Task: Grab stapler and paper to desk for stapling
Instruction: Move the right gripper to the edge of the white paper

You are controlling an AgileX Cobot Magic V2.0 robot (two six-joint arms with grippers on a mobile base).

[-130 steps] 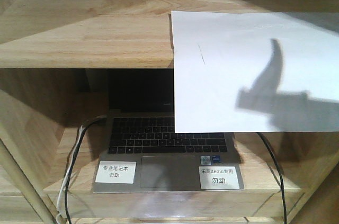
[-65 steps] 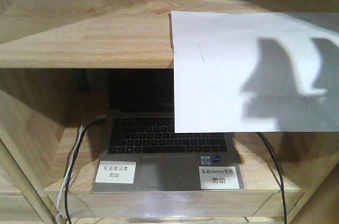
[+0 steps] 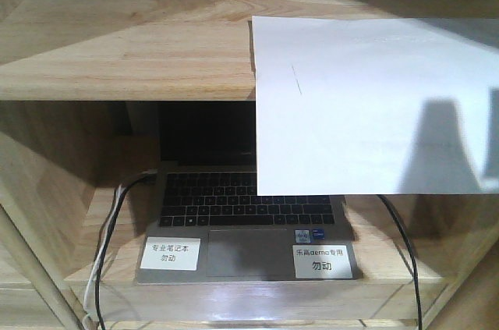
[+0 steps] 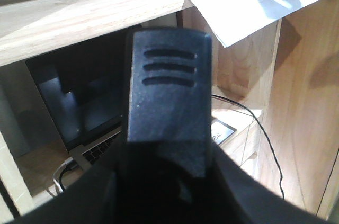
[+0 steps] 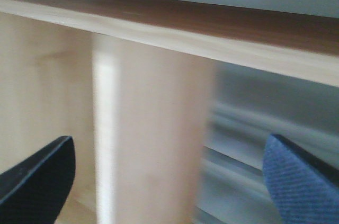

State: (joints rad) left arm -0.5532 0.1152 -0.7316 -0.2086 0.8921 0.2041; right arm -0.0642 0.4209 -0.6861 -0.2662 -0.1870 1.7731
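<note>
The white paper (image 3: 366,96) lies on the upper shelf board (image 3: 125,41), its front part overhanging the edge above a laptop; it also shows at the top right of the left wrist view as paper (image 4: 243,1). A dark shadow falls on its lower right. My left gripper (image 4: 169,173) is shut on a black block with three grooves, the stapler (image 4: 169,91), which stands upright between the dark fingers. My right gripper (image 5: 168,152) is open, its two fingertips far apart with nothing between them. The desk is out of view.
An open laptop (image 3: 249,221) with two white labels sits on the lower shelf, with cables (image 3: 105,244) on its left and a black cable (image 3: 405,244) on its right. Wooden side panels close in both sides. A blurred wooden board (image 5: 169,28) crosses the right wrist view.
The shadow on the paper has slid right and lower and changed shape. The paper and laptop have not moved.
</note>
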